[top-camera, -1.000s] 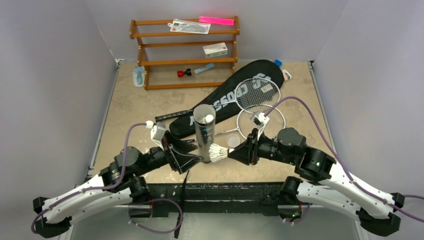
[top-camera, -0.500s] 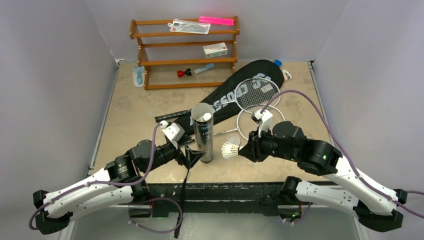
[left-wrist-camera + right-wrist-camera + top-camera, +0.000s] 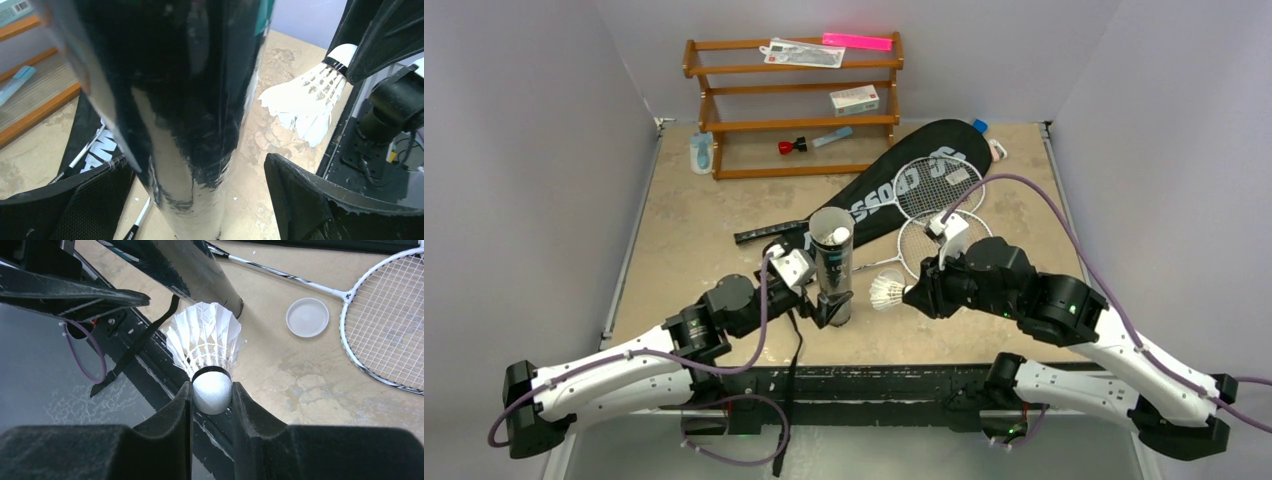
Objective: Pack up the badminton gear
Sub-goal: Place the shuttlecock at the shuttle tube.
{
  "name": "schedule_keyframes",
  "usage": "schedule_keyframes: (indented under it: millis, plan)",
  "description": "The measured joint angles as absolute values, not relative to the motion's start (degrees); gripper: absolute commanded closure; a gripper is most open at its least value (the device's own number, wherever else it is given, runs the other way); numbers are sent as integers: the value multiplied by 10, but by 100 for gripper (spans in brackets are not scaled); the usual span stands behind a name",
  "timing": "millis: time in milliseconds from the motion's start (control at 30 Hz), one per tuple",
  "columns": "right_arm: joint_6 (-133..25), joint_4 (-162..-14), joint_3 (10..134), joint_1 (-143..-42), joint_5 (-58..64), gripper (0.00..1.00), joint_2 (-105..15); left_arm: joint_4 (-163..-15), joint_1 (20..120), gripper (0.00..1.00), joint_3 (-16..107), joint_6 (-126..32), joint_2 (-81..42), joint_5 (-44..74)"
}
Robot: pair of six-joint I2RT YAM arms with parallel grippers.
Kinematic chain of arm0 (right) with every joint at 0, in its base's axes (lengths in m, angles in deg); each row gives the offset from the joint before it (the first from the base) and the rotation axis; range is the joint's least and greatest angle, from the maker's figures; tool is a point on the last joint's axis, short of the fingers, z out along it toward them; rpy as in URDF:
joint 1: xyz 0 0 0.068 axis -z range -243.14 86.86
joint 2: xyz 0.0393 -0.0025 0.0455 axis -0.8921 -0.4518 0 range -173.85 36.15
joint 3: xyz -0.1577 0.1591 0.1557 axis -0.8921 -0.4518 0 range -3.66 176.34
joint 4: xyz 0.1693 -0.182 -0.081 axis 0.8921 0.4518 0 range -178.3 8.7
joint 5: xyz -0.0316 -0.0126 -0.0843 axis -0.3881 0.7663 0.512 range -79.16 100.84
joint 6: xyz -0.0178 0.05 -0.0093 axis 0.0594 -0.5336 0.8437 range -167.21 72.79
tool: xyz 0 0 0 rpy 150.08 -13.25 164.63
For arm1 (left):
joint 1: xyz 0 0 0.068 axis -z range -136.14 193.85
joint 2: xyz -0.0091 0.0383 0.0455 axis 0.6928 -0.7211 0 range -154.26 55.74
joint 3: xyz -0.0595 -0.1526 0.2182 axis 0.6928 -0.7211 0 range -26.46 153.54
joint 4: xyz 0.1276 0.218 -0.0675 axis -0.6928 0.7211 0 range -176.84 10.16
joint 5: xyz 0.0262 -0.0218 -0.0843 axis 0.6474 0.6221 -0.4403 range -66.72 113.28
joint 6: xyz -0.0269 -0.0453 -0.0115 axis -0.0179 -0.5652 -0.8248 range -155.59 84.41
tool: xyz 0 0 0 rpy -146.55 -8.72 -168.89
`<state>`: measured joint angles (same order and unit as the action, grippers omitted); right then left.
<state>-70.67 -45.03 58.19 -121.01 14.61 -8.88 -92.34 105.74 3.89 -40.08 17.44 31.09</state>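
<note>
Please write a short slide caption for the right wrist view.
Right hand holds a white shuttlecock by its cork, beside the dark tube, a lid and a racket.

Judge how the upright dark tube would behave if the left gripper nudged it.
Likely tippy: the tube stands tall on a narrow base, and the left gripper is open around it, not clamping. Its glossy wall looks slippery. Probably light: mostly hollow, with shuttlecocks showing at its open top.
</note>
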Motion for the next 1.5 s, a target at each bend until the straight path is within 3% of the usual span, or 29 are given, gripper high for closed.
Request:
schedule_keyframes:
  millis: [367, 467, 667, 867, 1233, 1500]
  plan:
    - [-686, -433, 611, -1210, 162, 96, -111, -1016, 1053, 0, 39, -372, 97, 352]
    - [-683, -411, 645, -1210, 166, 97, -128, -1035, 1037, 8, 38, -368, 83, 348]
    - [-665, -356, 759, -1210, 190, 97, -175, -1092, 979, 34, 8, -370, 80, 317]
    - [-634, -328, 912, -1210, 193, 96, -211, -1121, 976, 46, -14, -358, 84, 287]
    - [-578, -321, 1157, -1210, 174, 98, -329, -1146, 976, 46, -16, -297, 68, 210]
    - [-566, -314, 1167, -1210, 131, 98, -384, -1126, 976, 46, 16, -273, 33, 168]
